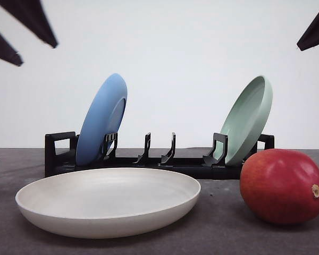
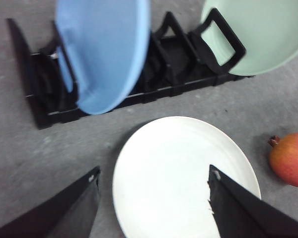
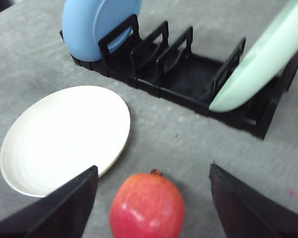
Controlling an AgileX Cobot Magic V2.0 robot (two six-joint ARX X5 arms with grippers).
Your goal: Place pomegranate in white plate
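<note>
**Grab not started yet: how the robot should go about picking the pomegranate**

So the pomegranate (image 1: 283,186) sits on the gray counter (image 1: 223,234), just off the white plate (image 1: 107,201) at roughly the plate's 3 o'clock in the front view, near it but not touching. The plate is empty. Behind both runs a black dish rack (image 1: 165,159) with a blue plate (image 1: 102,119) leaning in one end and a pale green plate (image 1: 248,119) in the other.

The right tool (image 3: 153,206) hangs above the fruit with its jaws spread wide, wider than the fruit, holding nothing. In its wrist view the pomegranate lies between the two fingers, nearer one of them. The left tool (image 2: 154,201) is also wide open and empty, hovering over the white plate.

Judging from this, the step in hand is the reach and grasp by the right arm. Tips for doing it well:

- Center the tool on the fruit before dropping, since it looks a bit off to one side.
- Close across the widest part of the body. The skin looks smooth and glossy, so a high pinch would probably squirt it out.
- Keep the stem nub (image 1: 316,190), which points to 3 o'clock, clear of the pads.
- The fruit is round and could roll if one finger nudges it first.
- The left arm probably ought to clear off the plate so the drop has room.
</note>
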